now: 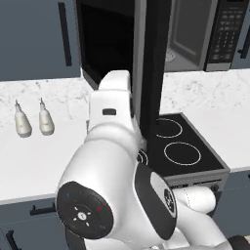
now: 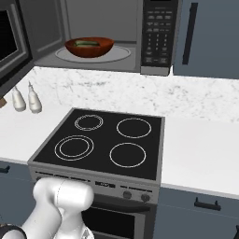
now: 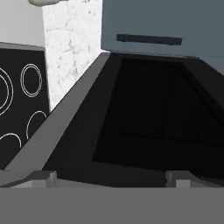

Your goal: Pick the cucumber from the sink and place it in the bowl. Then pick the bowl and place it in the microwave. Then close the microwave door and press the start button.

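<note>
Two steps remained: with the cucumber (image 2: 87, 43) in the bowl (image 2: 89, 47) inside the microwave (image 2: 112, 35), the open, empty pincer (image 3: 109, 177) sat against the door (image 3: 144, 113), best pushed steadily near its free edge until shut.

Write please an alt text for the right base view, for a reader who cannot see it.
An open microwave holds a reddish-brown bowl with a green cucumber inside, above a black four-ring stovetop. Two small white bottles stand on the marble counter at left.
</note>
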